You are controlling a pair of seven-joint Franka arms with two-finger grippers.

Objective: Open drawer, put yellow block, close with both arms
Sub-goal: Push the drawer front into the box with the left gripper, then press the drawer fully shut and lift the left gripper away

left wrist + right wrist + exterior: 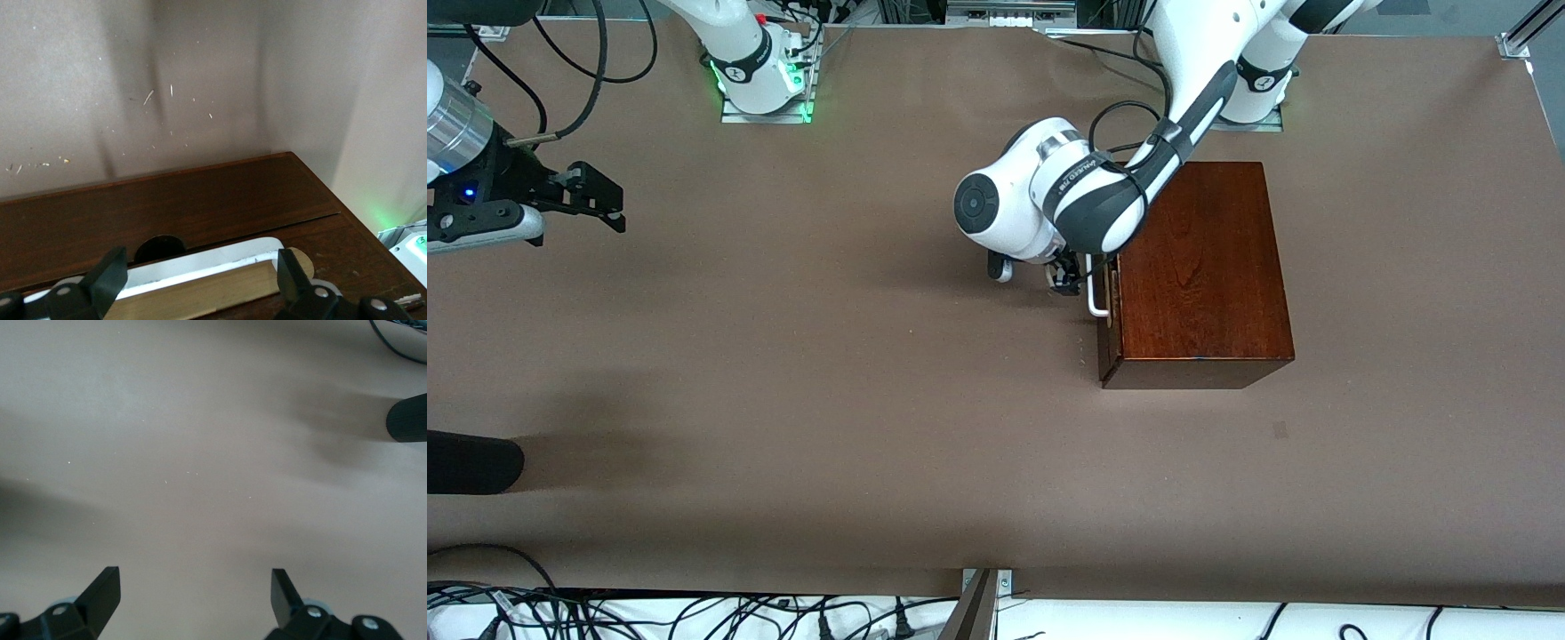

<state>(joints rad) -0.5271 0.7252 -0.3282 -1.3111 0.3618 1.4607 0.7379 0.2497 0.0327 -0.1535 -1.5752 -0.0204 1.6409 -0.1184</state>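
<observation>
The dark reddish-brown wooden box (1199, 271) sits on the brown surface (827, 400) toward the left arm's end, close to that arm's base. Its drawer (1110, 307) faces the right arm's end of the surface and looks pushed in or nearly so, with only a thin pale strip showing at the front beside the white bar handle (1096, 298). The left arm (1192, 107) reaches down from its base and bends over the box's front edge, placing the left gripper (1069, 277) right at the handle. In the left wrist view the left gripper (200, 283) has its two black fingers (107, 280) spread wide, one to each side of the white handle (207, 263), with pale wood (200, 297) showing beneath the bar; contact with the bar cannot be made out. The right arm waits at the right arm's end of the surface, its right gripper (609, 209) hanging over bare brown surface. In the right wrist view the right gripper (193, 603) is spread wide and holds nothing. A black rounded object (467, 462) lies at the edge of the surface, nearer the front camera than the right gripper. The yellow block appears in none of the views.
</observation>
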